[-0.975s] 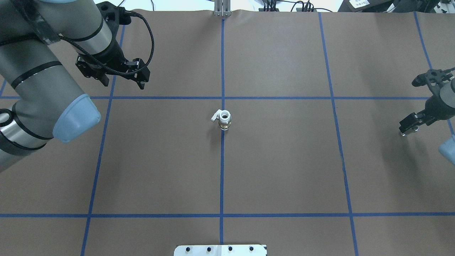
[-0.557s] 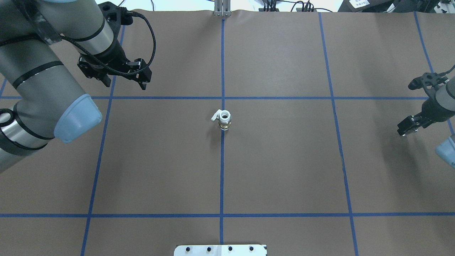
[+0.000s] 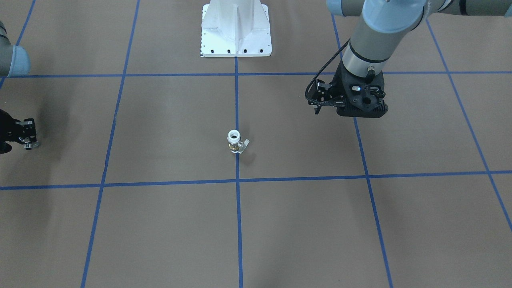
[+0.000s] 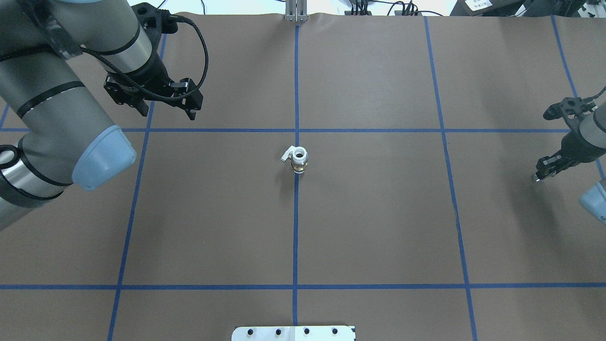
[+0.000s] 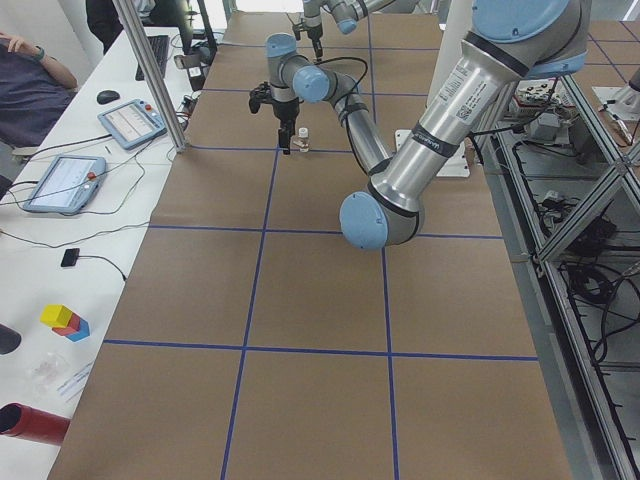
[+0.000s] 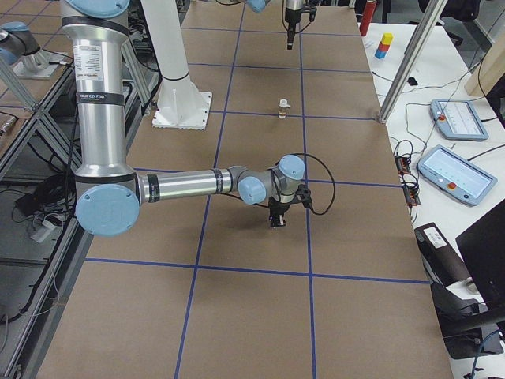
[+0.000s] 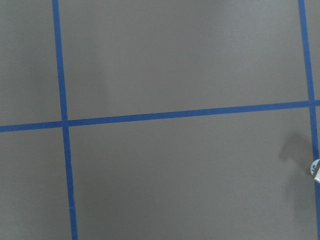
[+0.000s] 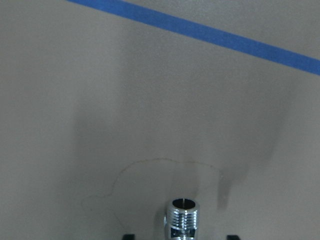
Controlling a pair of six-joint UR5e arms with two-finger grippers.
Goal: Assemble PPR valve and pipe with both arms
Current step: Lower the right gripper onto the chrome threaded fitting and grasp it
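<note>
The PPR valve [image 4: 299,160] stands upright on the brown table at the centre blue line, one white end up and its silvery lever to its side; it also shows in the front view [image 3: 236,141] and at the left wrist view's right edge [image 7: 316,170]. My left gripper [image 4: 165,112] hangs open and empty, far to the valve's left and beyond it. My right gripper [image 4: 538,176] is at the table's far right, closing on the chrome pipe [image 8: 183,216], whose threaded open end points forward between the fingers. The pipe's lower part is hidden.
The white pedestal base [image 3: 236,32] stands at the robot's side of the table. Blue tape lines [image 4: 296,237] divide the brown paper into squares. Beside the table, tablets [image 5: 60,182] and an aluminium post [image 5: 150,70] stand on the operators' desk.
My right gripper has started closing, so it looks narrower from overhead, and it has drifted slightly. My left gripper has edged a little to the right. The valve has not moved.
</note>
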